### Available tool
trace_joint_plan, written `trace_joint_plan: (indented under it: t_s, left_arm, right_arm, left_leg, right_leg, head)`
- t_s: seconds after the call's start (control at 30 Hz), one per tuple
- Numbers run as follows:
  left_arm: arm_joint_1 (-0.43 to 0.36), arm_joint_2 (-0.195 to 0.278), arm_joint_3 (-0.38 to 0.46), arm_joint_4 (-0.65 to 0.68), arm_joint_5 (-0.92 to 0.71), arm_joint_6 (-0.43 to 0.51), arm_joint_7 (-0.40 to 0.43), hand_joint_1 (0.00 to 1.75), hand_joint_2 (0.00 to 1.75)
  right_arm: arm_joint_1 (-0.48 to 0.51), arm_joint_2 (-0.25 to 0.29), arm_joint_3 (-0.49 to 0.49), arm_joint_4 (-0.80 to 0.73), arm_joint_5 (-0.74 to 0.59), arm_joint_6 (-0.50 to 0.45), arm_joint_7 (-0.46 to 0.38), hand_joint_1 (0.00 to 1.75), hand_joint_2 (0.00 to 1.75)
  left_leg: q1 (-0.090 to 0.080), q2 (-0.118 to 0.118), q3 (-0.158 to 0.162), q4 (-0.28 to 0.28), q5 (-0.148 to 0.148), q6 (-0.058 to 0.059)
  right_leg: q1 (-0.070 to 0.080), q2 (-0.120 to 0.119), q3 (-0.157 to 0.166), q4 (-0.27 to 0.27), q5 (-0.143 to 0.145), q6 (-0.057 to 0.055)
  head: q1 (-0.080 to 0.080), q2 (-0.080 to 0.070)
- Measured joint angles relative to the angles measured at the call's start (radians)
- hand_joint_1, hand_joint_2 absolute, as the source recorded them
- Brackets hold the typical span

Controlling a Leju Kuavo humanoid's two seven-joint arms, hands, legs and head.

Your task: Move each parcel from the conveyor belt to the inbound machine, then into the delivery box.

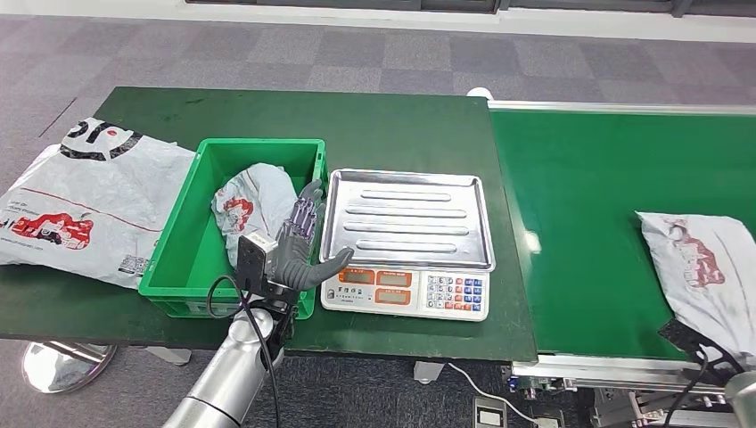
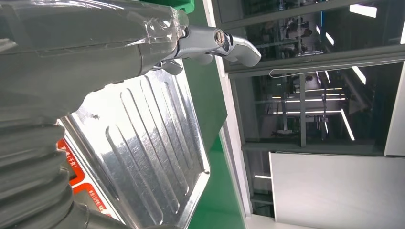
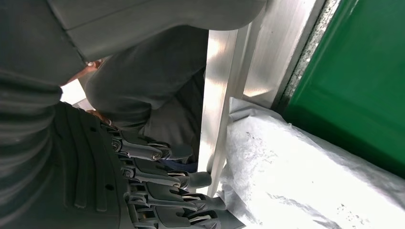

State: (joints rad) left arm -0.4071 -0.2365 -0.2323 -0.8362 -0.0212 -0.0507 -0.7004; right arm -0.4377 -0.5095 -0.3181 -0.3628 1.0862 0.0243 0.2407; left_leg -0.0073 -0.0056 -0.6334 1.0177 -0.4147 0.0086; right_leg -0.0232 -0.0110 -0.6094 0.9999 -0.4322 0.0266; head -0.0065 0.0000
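At the far left of the dark table (image 1: pixel 392 116) lies a big white mailer bag (image 1: pixel 85 201) with red and black print, flat, its right edge just beside the green bin (image 1: pixel 178 259). Inside the bin sits a crumpled grey-white parcel (image 1: pixel 254 201) with a red mark, leaning toward the bin's right wall.

The left hand (image 1: pixel 299 245) is raised over the bin's near right corner, between the bin and the scale (image 1: pixel 406 245). Its fingers (image 1: pixel 305 214) are spread and straight, pointing away from the robot, the thumb (image 1: pixel 332 264) sticking out right toward the scale; it holds nothing. The parcel in the bin lies just left of and beyond the fingers; whether they touch cannot be told. In the left wrist view a fingertip (image 2: pixel 239 47) reaches out past the ribbed steel tray (image 2: pixel 148 143).

The scale stands just right of the bin, its steel tray bare, its display panel and keypad (image 1: pixel 455 292) facing the robot.

Right of the table runs the green belt (image 1: pixel 588 196). On its near right part lies a second parcel (image 1: pixel 704 267), white with a red print, reaching the belt's near edge.

The right hand (image 3: pixel 157 191) is seen in the right wrist view: its fingers (image 3: pixel 191 180) are stretched out side by side against the belt's metal rail (image 3: pixel 224 95), just beside the parcel (image 3: pixel 305 181), not closed on it.
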Motion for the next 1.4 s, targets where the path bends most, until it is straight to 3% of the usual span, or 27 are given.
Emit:
trace_joint_plan:
  t_s: [1.4]
  left_arm:
    - [-0.001,0.000,0.000,0.002,0.000,0.000,0.000,0.00,1.75]
  right_arm:
    - [0.000,0.003,0.003,0.000,0.000,0.000,0.000,0.00,1.75]
  left_leg:
    - [0.000,0.000,0.000,0.000,0.000,0.000]
  right_leg:
    - [0.000,0.000,0.001,0.000,0.000,0.000]
  head:
    - [0.000,0.000]
